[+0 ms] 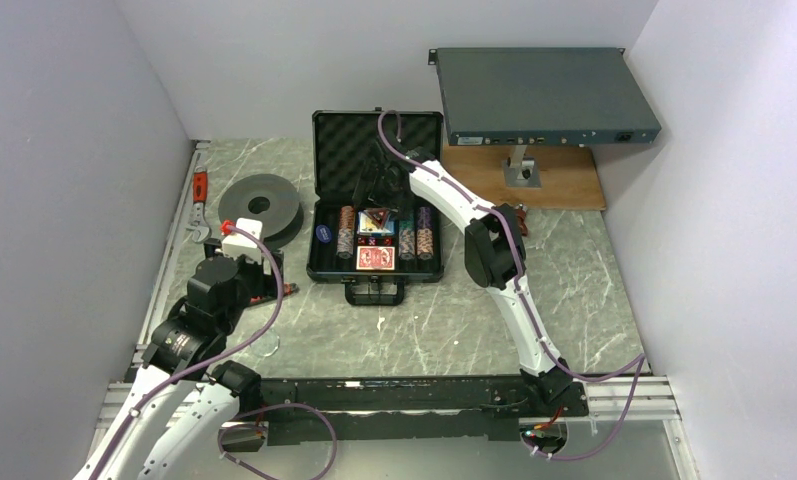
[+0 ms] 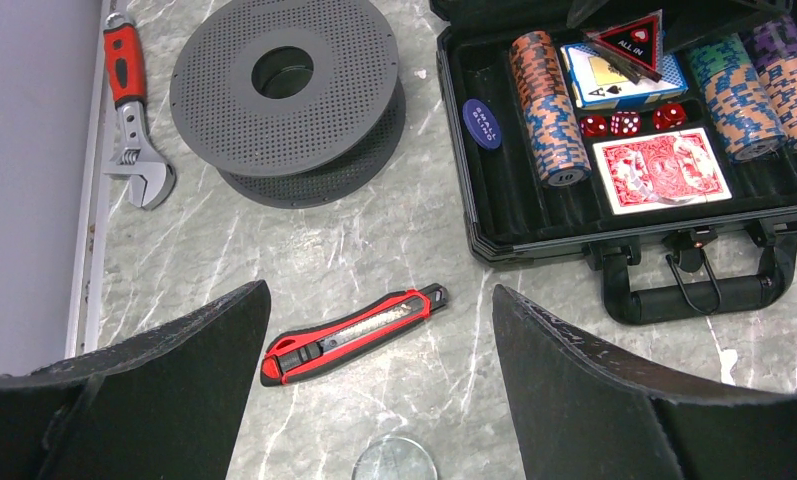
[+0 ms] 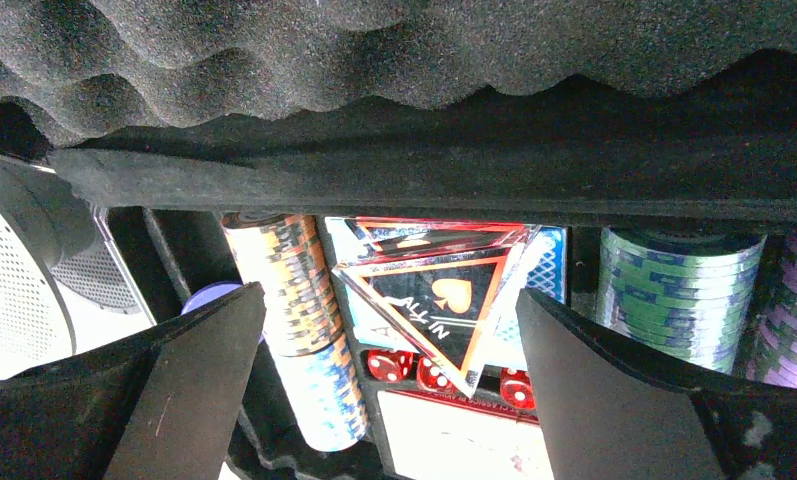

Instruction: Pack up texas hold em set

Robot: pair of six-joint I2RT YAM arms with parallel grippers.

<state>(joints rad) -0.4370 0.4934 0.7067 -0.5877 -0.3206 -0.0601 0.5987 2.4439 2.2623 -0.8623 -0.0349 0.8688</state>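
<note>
The black briefcase (image 1: pixel 319 265) of the texas hold em set lies open mid-table, its foam-lined lid (image 1: pixel 354 145) upright and its handle (image 2: pixel 709 295) toward me. Inside are striped chip stacks (image 2: pixel 546 105), a blue deck (image 2: pixel 614 80), a red deck (image 2: pixel 662 170), red dice (image 2: pixel 624 123) and a blue round button (image 2: pixel 482 123). A red-black triangular "ALL IN" marker (image 3: pixel 439 300) rests on the blue deck. My right gripper (image 3: pixel 389 292) hangs open just above that marker, under the lid's edge, holding nothing. My left gripper (image 2: pixel 380 288) is open over the bare table, left of the case.
A red utility knife (image 2: pixel 354 332) and a clear round disc (image 2: pixel 396 462) lie under the left gripper. A dark grey spool (image 2: pixel 289 95) and a red-handled wrench (image 2: pixel 129 110) sit at the left. A grey rack box (image 1: pixel 544 95) stands over a wooden board (image 1: pixel 564 180) at the back right.
</note>
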